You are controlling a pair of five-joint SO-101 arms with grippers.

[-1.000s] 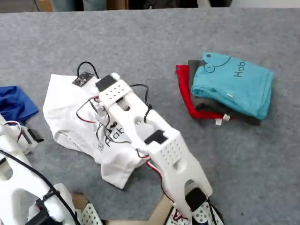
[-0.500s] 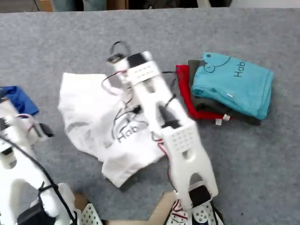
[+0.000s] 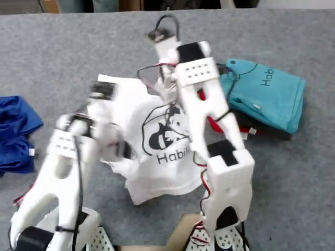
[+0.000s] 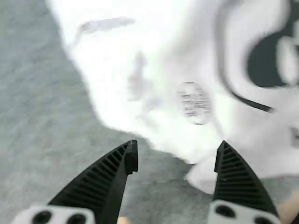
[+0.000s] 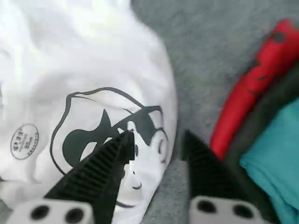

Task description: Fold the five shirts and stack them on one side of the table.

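Note:
A white shirt (image 3: 157, 138) with a black print lies face up in the middle of the table, rumpled at its near edge. My right gripper (image 5: 158, 135) is open, low over the printed side of the white shirt (image 5: 88, 93) next to the red shirt (image 5: 254, 84). My left gripper (image 4: 177, 144) is open with nothing in it, at the edge of the white shirt (image 4: 154, 70) where it meets the grey table (image 4: 42, 130). The right arm (image 3: 199, 73) reaches along the shirt's right side. The left arm (image 3: 68, 146) lies over its left side.
A folded stack stands at the right: teal shirt (image 3: 264, 89) on top, a dark grey one (image 3: 246, 121) below, the red shirt (image 3: 205, 107) at the bottom. A crumpled blue shirt (image 3: 15, 133) lies at the left edge. The far grey table (image 3: 78, 42) is bare.
The white shirt has been dragged right and away, and now lies print up. The right arm swung toward the stack. The left arm came in from the left over the shirt.

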